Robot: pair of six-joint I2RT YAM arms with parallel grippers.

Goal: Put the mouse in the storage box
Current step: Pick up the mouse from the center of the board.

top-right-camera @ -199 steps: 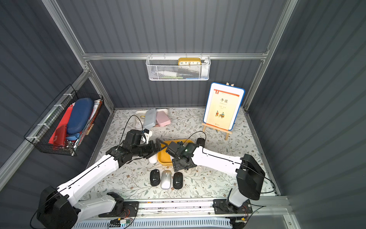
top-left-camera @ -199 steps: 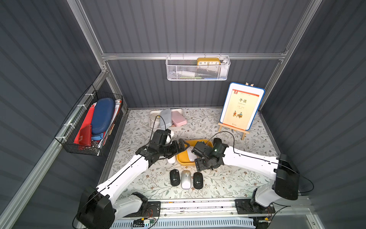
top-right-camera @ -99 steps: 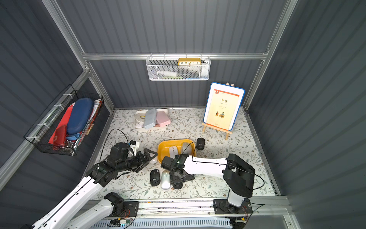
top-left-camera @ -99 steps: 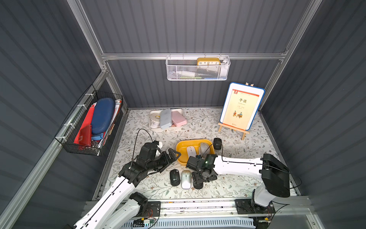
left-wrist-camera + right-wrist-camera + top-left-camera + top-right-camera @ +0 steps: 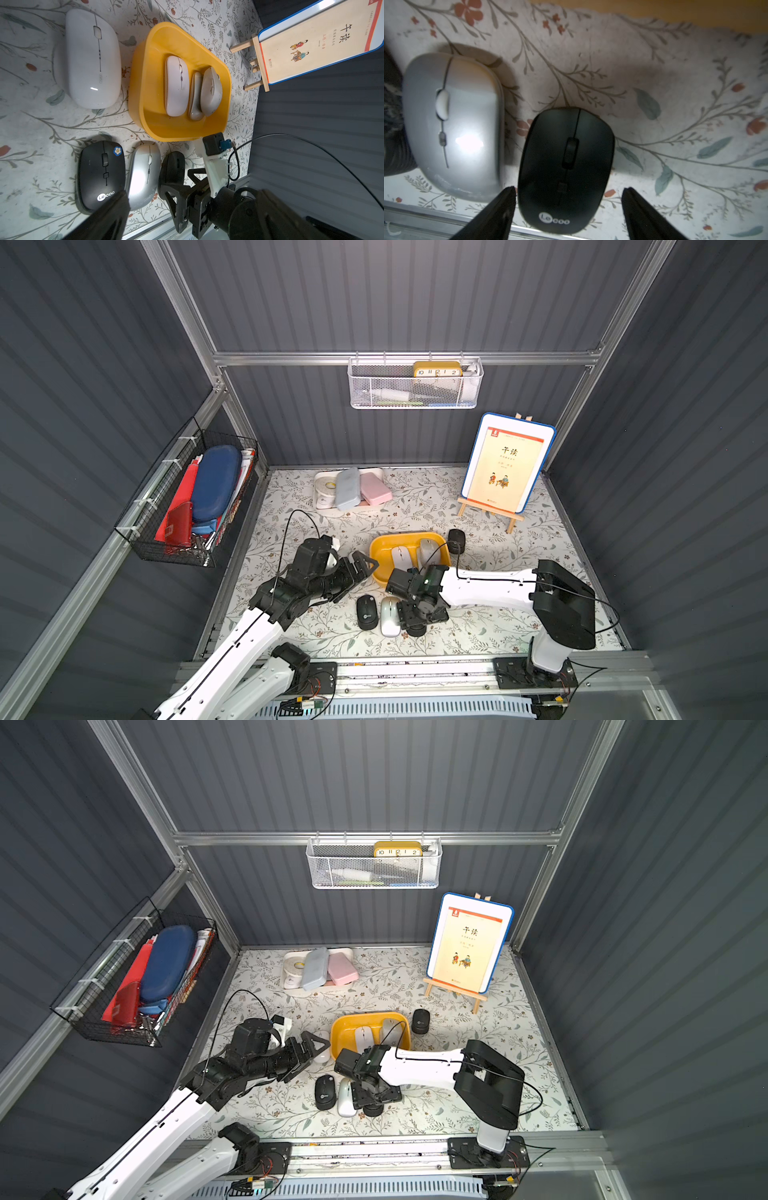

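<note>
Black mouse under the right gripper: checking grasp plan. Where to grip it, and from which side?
Probably grip the black mouse across its long sides at mid-body, from above: it lies flat, and the open right gripper straddles its rear. The silver mouse lies close, so that gap is tight.

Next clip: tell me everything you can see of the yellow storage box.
The storage box is a shallow, glossy yellow plastic tub with rounded corners, open-topped, on the floral mat. Inside lie a white mouse, a slim pale mouse apparently tipped on edge, and a pale grey mouse, side by side. In both top views the right arm overlaps its near rim; contact cannot be told.
</note>
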